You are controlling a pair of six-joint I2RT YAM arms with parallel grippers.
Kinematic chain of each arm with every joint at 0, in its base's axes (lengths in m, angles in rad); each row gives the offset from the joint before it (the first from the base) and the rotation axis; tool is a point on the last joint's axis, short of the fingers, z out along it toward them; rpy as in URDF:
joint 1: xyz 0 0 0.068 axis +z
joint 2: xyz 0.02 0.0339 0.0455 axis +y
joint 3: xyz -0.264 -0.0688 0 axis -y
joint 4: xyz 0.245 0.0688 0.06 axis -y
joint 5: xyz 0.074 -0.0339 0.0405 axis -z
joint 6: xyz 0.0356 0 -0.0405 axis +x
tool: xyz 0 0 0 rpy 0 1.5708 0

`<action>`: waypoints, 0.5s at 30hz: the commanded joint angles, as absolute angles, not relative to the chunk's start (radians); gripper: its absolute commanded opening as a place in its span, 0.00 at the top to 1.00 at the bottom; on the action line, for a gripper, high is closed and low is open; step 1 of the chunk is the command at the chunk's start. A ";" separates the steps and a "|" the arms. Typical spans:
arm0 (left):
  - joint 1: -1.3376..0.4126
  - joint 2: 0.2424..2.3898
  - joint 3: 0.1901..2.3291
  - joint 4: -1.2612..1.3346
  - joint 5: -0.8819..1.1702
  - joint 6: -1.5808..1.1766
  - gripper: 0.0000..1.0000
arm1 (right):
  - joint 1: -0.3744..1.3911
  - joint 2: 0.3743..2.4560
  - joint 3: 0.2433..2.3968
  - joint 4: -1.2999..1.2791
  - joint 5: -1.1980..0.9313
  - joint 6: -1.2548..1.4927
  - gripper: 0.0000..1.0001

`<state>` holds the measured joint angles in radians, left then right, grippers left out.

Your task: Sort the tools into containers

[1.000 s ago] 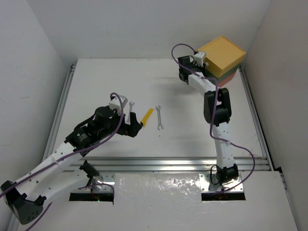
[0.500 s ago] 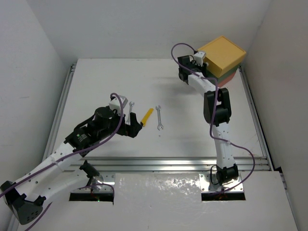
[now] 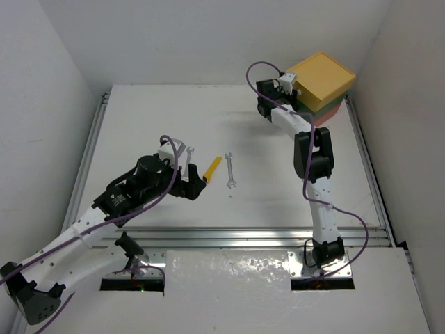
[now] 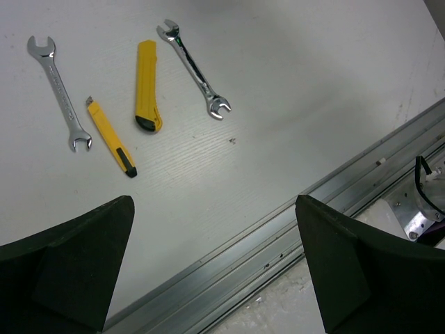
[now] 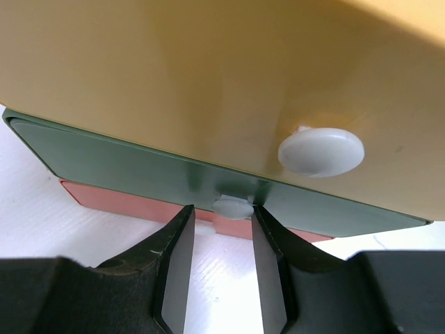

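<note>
At the front of the drawer stack [image 3: 321, 83], the right gripper [image 5: 221, 223] has its jaws narrowed either side of the green drawer's white knob [image 5: 233, 207]; whether they pinch it is unclear. Well apart from the stack, the left gripper [image 4: 214, 209] gapes wide, with the yellow cutter [image 4: 147, 85] lying beyond its tips.

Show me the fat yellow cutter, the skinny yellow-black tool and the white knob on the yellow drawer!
fat yellow cutter [image 4: 147, 80]: left wrist view, middle of its yellow body.
skinny yellow-black tool [image 4: 106, 130]: left wrist view, its yellow part.
yellow drawer's white knob [image 5: 321, 152]: right wrist view, its round face.
</note>
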<state>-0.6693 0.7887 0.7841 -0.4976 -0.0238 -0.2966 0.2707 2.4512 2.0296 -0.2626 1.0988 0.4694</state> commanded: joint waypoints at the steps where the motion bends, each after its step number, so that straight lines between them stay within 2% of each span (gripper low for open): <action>1: -0.683 0.765 0.782 -0.456 -0.015 -0.288 0.00 | 0.275 2.411 2.045 -0.193 1.129 0.446 0.61; 6: -0.689 0.765 0.781 -0.454 -0.014 -0.288 0.00 | 0.276 2.402 2.039 -0.170 1.126 0.436 0.63; 15: -0.692 0.759 0.781 -0.454 -0.011 -0.288 0.00 | 0.282 2.411 2.051 -0.150 1.127 0.408 0.78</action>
<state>-0.6769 0.7780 0.7841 -0.4973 -0.0208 -0.2962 0.2729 2.4512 2.0293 -0.2176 1.1034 0.4202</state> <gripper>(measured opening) 0.996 0.244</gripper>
